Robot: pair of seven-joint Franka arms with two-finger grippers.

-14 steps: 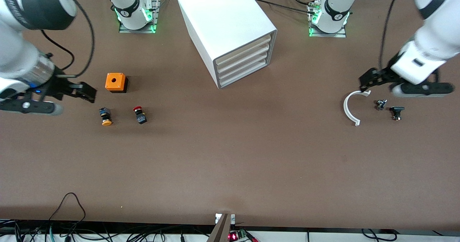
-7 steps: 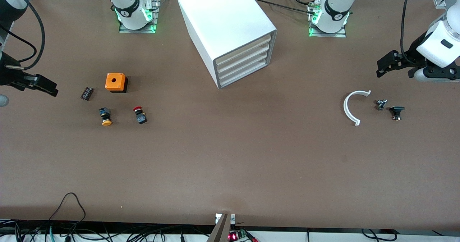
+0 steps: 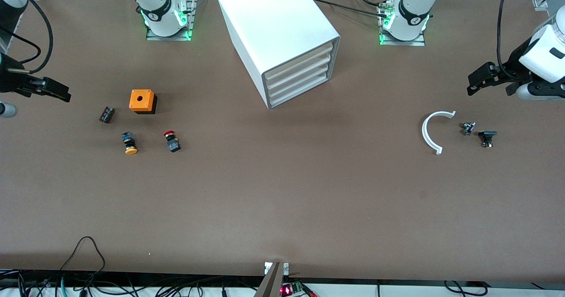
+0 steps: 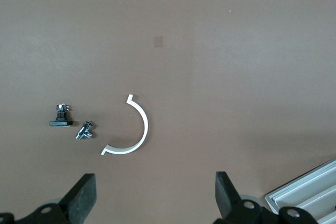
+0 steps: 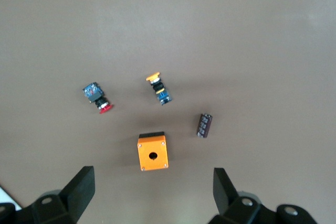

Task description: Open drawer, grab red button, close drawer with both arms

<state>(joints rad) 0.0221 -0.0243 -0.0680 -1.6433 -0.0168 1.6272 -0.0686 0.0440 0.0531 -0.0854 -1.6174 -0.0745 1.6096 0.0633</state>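
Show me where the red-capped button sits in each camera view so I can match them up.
Front view: the red-capped button lies on the table, nearer the camera than the orange cube, beside the orange-capped button.
Left wrist view: not in it.
Right wrist view: red-capped button visible, apart from the cube.
Shared landmark: the orange cube, seen in the front and right wrist views.

My right arm [image 3: 9, 5] and left arm [image 3: 545, 54] are cut off by the front view's side edges. In each wrist view, only my fingertips [image 4: 84, 195] [image 5: 81, 184] show. The cabinet [image 4: 307, 198] is clipped to one corner. The two small fittings [image 3: 468, 128] [image 3: 487, 137] are too small to identify.
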